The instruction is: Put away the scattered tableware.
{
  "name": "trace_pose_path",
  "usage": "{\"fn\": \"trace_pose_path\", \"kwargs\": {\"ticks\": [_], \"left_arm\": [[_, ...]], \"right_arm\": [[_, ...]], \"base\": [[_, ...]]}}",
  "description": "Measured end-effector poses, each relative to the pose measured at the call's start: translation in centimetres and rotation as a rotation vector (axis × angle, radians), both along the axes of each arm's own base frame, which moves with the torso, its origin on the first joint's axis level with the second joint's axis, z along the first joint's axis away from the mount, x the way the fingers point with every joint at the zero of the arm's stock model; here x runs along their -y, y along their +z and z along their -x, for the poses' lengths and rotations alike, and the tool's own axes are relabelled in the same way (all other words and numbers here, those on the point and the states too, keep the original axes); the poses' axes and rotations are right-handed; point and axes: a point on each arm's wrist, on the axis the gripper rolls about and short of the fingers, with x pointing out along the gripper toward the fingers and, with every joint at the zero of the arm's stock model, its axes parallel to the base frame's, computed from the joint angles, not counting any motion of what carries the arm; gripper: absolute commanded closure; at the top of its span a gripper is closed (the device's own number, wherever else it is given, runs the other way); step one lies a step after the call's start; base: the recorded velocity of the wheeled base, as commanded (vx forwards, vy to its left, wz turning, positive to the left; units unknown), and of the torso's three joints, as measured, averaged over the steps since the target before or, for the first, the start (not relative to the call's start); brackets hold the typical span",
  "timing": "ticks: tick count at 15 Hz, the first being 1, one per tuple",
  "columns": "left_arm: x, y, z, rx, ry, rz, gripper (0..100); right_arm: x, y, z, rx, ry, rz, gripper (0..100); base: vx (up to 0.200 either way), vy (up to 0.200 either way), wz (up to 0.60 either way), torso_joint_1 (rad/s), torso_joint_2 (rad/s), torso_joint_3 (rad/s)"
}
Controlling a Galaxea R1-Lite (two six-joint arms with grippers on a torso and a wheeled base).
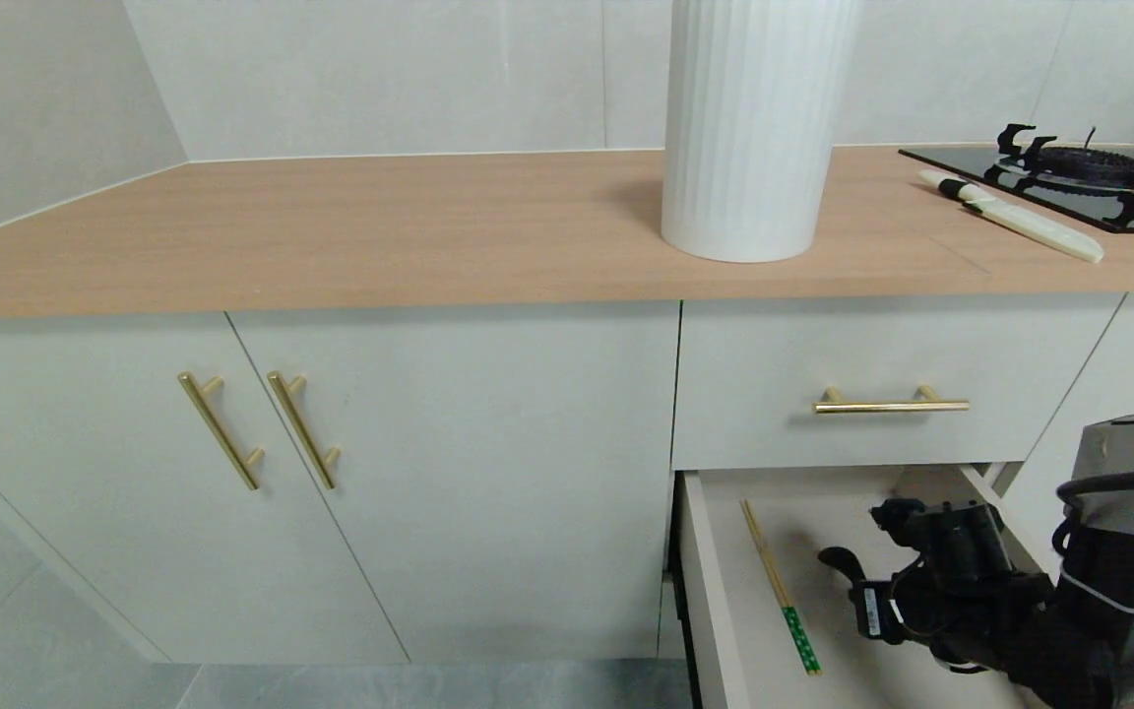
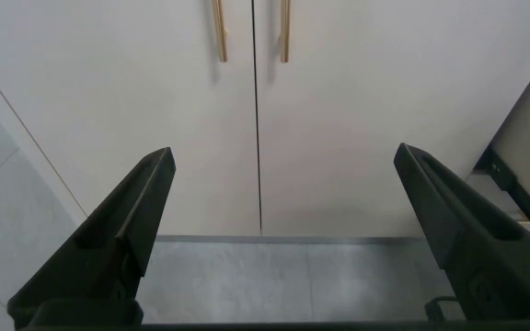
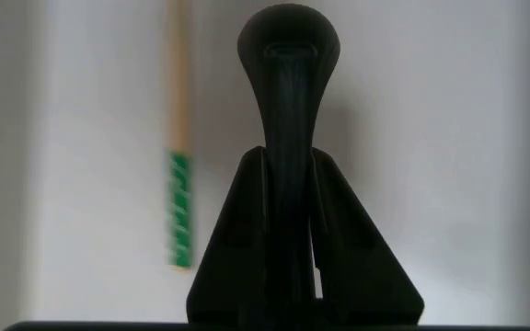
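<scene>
- Right end effector (image 1: 884,593): is clamping a black spoon (image 1: 838,561) by its handle and is hovering inside the open drawer (image 1: 707,591) under the tabletop (image 1: 380,226).
- Chopsticks (image 1: 779,591): a green-tipped pair, lying on the drawer floor beside the spoon, apart from it.
- Left end effector (image 2: 283,161): is gaping wide, holding nothing, facing the cabinet doors (image 2: 357,119).
- Knife (image 1: 1015,217): is lying on the tabletop beside the stove (image 1: 1089,182).
- White ribbed cylinder (image 1: 749,128): is standing upright on the tabletop.

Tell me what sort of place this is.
Most likely a home kitchen: a wooden countertop with a gas hob and knife, and below it an open drawer holding chopsticks, where the right pincer grips a black spoon.
</scene>
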Motion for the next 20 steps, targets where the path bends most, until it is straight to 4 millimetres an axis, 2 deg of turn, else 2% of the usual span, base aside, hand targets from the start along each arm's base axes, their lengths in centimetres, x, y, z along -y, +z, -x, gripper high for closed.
{"fn": "trace_pose_path", "kwargs": {"ticks": [4, 11, 12, 17, 20], "left_arm": [[0.0, 0.0, 0.0, 0.0, 0.0, 0.0, 0], [0.0, 0.0, 0.0, 0.0, 0.0, 0.0, 0], [0.0, 0.0, 0.0, 0.0, 0.0, 0.0, 0], [0.0, 0.0, 0.0, 0.0, 0.0, 0.0, 0], [0.0, 0.0, 0.0, 0.0, 0.0, 0.0, 0]], "right_arm": [[0.0, -1.9, -0.1, -0.04, -0.007, 0.023, 100], [0.0, -2.2, -0.4, -0.026, -0.026, 0.035, 100], [0.0, -2.2, -0.4, -0.021, -0.03, 0.037, 0], [0.3, -1.4, 0.1, -0.015, -0.041, 0.034, 0], [0.9, 1.2, 0.9, 0.032, -0.054, 0.021, 0]], "base": [[0.0, 0.0, 0.0, 0.0, 0.0, 0.0], [0.0, 0.0, 0.0, 0.0, 0.0, 0.0], [0.0, 0.0, 0.0, 0.0, 0.0, 0.0], [0.0, 0.0, 0.0, 0.0, 0.0, 0.0], [0.0, 0.0, 0.0, 0.0, 0.0, 0.0]]}}
